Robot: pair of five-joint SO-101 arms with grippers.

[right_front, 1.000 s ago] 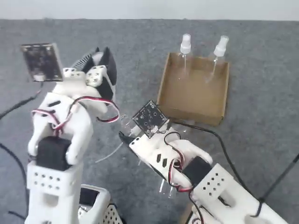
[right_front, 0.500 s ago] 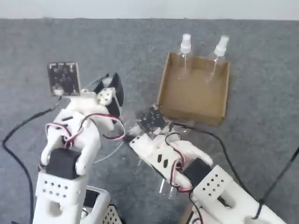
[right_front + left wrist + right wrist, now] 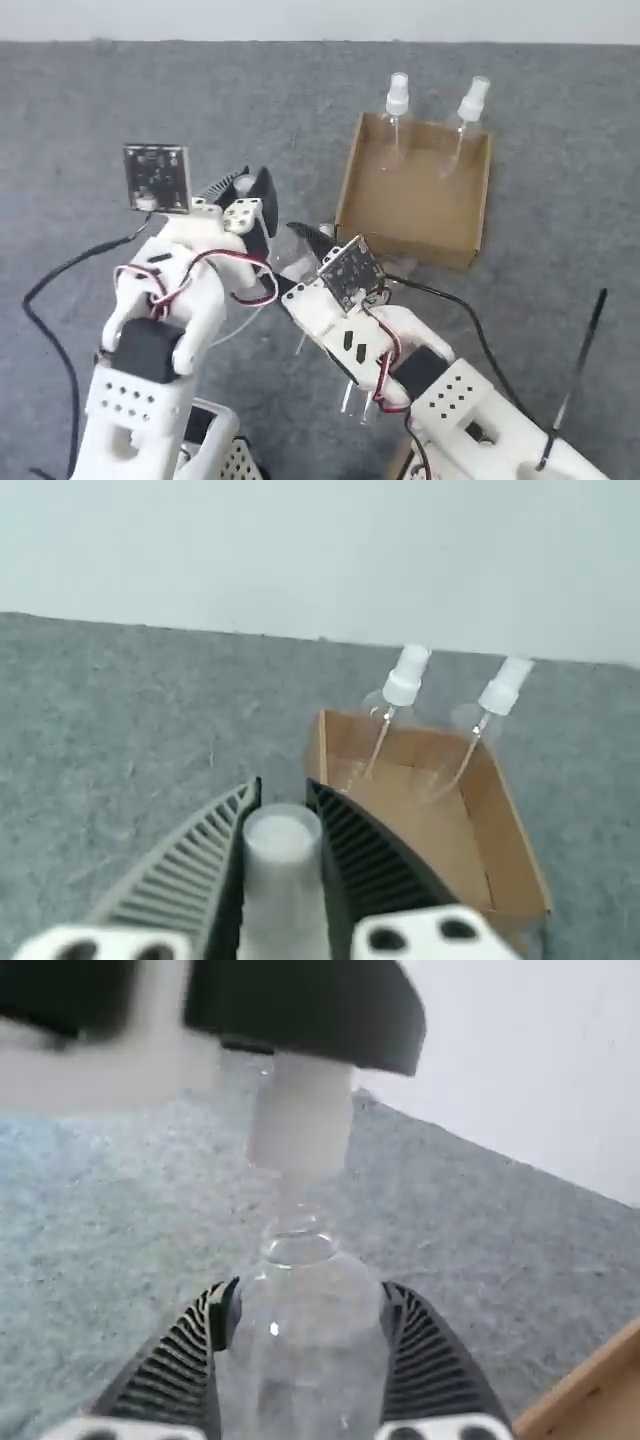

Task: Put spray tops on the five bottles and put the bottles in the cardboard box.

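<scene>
Worktop of grey carpet: left jaws clamped on a white spray top just above the open neck of a clear bottle gripped in the right jaws, cardboard box at 2 o'clock (two capped bottles upright at its 12 o'clock wall).

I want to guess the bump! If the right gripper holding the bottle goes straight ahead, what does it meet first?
Probably the spray top, held in the left gripper just beyond the mouth of the bottle. How near they are is hard to judge.
</scene>
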